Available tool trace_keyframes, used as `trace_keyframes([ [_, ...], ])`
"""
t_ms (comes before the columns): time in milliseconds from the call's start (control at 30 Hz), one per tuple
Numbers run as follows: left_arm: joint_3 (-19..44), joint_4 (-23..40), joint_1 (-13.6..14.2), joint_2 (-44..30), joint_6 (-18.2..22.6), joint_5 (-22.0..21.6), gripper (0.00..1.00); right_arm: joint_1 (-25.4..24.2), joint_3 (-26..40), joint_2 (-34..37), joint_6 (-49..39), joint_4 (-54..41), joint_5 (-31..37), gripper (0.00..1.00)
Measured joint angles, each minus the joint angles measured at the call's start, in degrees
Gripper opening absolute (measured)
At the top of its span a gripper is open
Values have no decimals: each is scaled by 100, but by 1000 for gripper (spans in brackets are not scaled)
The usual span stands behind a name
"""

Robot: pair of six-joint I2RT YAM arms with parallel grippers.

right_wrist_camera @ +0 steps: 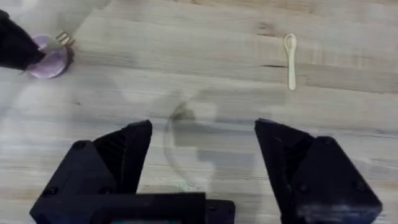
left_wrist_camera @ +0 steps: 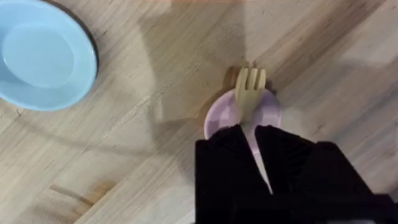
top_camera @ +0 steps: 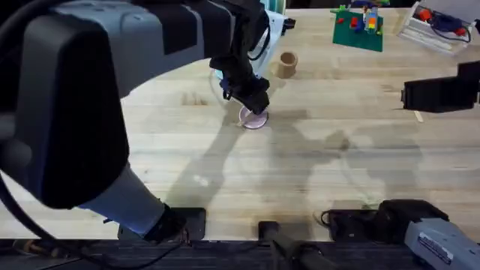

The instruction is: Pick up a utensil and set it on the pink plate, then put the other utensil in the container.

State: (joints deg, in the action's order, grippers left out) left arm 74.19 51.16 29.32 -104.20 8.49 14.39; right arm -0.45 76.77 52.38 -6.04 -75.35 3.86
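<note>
The pale wooden fork lies with its tines just past the rim of the small pink plate, its handle running back between my left gripper's black fingers. My left gripper is shut on the fork just above the plate. The other utensil, slim and pale with a small rounded end, lies flat on the table, well ahead of my right gripper, which stands open with nothing in it. The tan cylindrical container stands upright beyond the plate.
A light-blue plate lies on the table near the pink one. A green baseplate with bricks and a clear tray sit at the far right. A thin cable lies near my right gripper.
</note>
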Motion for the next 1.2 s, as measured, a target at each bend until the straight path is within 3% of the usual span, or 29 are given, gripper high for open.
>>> trace_keyframes([
  [233, -1, 0, 1, 0, -11, -1, 286, 0, 0, 0, 0, 0, 0, 995],
  [300, 0, 0, 0, 0, -8, -2, 477, 0, 0, 0, 0, 0, 0, 995],
  [400, 0, -2, 0, 0, -15, -6, 892, 0, 0, 0, 0, 0, 0, 995],
  [433, 0, -2, 0, 1, -26, -9, 969, 0, 0, 0, 0, 0, 0, 995],
  [600, 0, 8, 0, 199, -8, -33, 995, 0, 0, 0, 0, 0, 0, 995],
  [900, 0, 553, 0, 1782, 29, -64, 995, 0, 0, 0, 0, 2, 0, 993],
  [1200, -4, 976, 0, 2759, 52, -179, 996, 0, 0, 0, 0, -11, 0, 995],
])
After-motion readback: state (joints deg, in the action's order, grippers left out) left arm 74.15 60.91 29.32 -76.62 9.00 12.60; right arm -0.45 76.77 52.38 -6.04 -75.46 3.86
